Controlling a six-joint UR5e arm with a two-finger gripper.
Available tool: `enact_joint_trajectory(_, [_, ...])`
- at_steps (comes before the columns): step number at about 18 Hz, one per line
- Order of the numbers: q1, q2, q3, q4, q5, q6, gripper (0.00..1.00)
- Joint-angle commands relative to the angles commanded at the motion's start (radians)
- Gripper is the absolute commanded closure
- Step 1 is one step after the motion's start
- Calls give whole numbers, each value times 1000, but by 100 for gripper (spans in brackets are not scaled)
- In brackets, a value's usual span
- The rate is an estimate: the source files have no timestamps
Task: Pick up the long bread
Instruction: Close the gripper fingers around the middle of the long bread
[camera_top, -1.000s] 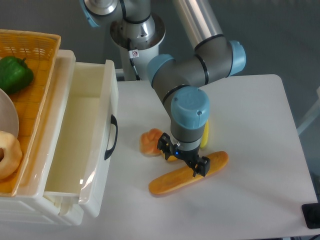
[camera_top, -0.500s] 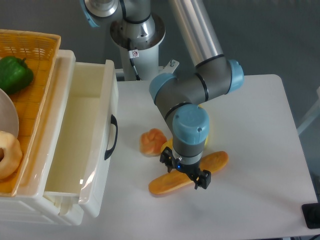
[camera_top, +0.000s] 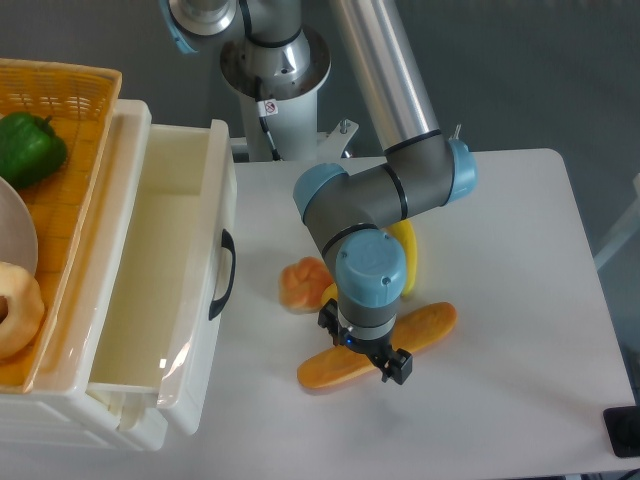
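Note:
The long bread (camera_top: 330, 368) is a slim golden-orange loaf lying slantwise on the white table (camera_top: 520, 300), its right end (camera_top: 438, 318) higher in the picture. My gripper (camera_top: 366, 350) is down over the loaf's middle, with the black fingers (camera_top: 398, 366) straddling it. The fingertips are in view, and they do not press on the bread. The loaf still rests on the table.
A small round orange-tan bun (camera_top: 303, 283) lies just left of the gripper. A yellow banana (camera_top: 406, 255) lies behind the wrist. An open white drawer (camera_top: 170, 290) stands at the left, with a wicker basket (camera_top: 60, 150) holding a green pepper (camera_top: 28, 146).
The arm has shifted slightly left and lowered over the loaf's middle. The bread has not moved.

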Motion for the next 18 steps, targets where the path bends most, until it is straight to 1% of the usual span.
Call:
enact_joint_trajectory(3, [8, -14, -2, 0, 0, 83, 0])
enact_joint_trajectory(8, [26, -34, -2, 2, -2, 126, 0])
enact_joint_trajectory(10, [37, -31, -20, 3, -2, 152, 0])
enact_joint_trajectory(18, [52, -31, -32, 2, -5, 164, 0])
